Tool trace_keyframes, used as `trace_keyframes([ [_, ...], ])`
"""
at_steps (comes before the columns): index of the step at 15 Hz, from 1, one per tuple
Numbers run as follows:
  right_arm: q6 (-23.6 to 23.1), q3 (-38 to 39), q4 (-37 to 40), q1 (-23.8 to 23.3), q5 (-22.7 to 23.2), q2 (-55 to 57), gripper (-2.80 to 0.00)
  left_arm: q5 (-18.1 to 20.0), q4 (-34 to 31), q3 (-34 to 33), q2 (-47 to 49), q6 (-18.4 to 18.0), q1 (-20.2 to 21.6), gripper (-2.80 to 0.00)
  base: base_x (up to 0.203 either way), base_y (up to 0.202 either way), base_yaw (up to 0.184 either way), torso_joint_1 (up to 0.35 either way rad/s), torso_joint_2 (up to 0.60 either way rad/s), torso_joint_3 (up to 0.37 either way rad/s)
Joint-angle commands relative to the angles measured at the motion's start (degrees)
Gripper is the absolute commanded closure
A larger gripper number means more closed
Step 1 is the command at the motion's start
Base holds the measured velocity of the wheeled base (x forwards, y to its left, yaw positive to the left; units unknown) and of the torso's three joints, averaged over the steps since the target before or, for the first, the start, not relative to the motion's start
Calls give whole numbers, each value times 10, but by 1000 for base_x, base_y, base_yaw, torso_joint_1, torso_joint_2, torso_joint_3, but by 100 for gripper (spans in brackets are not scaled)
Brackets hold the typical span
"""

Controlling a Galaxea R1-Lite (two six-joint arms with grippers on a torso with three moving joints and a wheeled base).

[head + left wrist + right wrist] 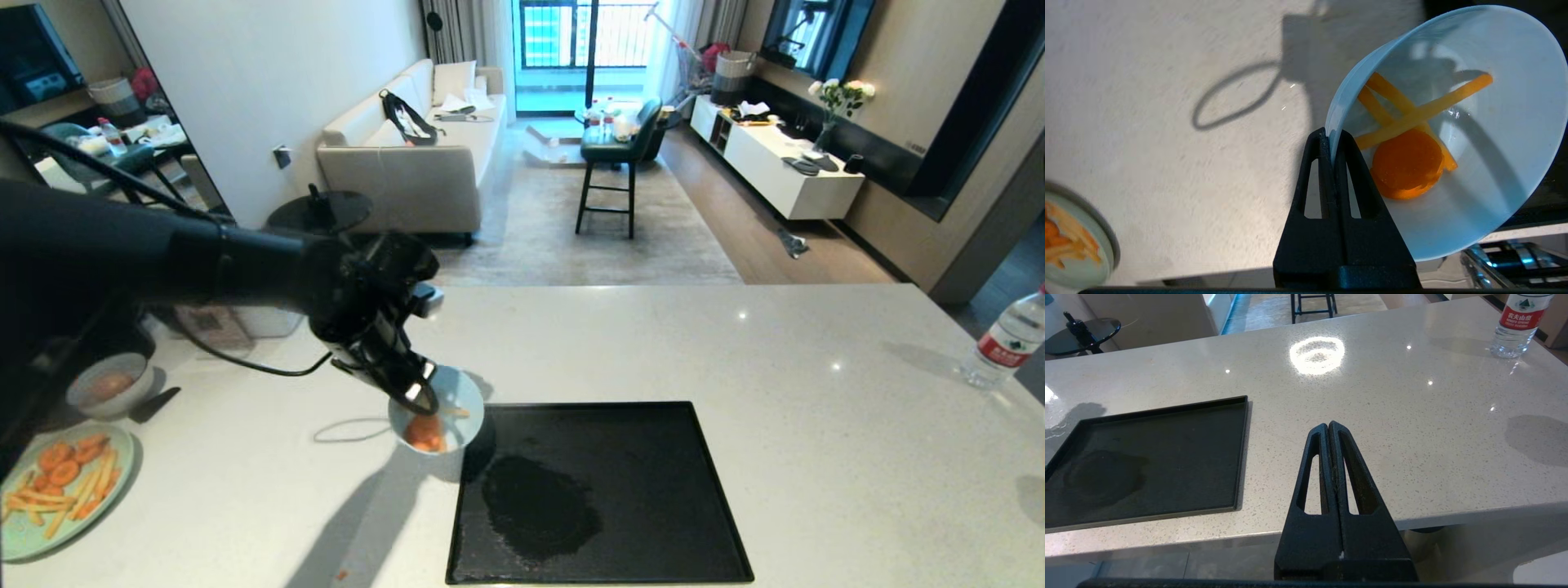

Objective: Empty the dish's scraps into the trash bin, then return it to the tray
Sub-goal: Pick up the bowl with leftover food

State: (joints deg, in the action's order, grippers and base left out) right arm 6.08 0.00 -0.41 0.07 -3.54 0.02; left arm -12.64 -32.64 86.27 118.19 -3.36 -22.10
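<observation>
My left gripper (418, 392) (1332, 136) is shut on the rim of the dish (459, 398) (1506, 163), a small pale-blue bowl. It holds the dish tilted in the air, just left of the tray's far-left corner. The scraps (426, 431) (1406, 163), orange carrot rounds and pale-yellow sticks, lie inside the dish. The black tray (653, 490) (1167, 457) lies bare on the white counter. My right gripper (1329, 426) is shut on nothing, parked beyond the counter's near edge. The trash bin is out of view.
A pale-green plate (16, 543) (1106, 249) heaped with carrot and sticks sits at the counter's left edge, a greyish bowl (110, 384) behind it. A water bottle (1008, 339) (1515, 322) stands at the far right. A living room lies beyond the counter.
</observation>
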Motion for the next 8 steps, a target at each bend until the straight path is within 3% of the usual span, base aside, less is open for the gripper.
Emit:
trace_keyframes([
  [1, 1, 0, 0, 0, 0, 0, 0, -1, -33, -2, -47, 7, 58, 0, 0, 0, 0, 0, 0, 0],
  [5, 1, 0, 0, 0, 0, 0, 0, 1, -112, -15, -112, 10, 182, 0, 0, 0, 0, 0, 0, 0],
  [8, 1, 0, 0, 0, -1, 0, 0, 15, -146, -70, -193, 10, 287, 0, 0, 0, 0, 0, 0, 0],
])
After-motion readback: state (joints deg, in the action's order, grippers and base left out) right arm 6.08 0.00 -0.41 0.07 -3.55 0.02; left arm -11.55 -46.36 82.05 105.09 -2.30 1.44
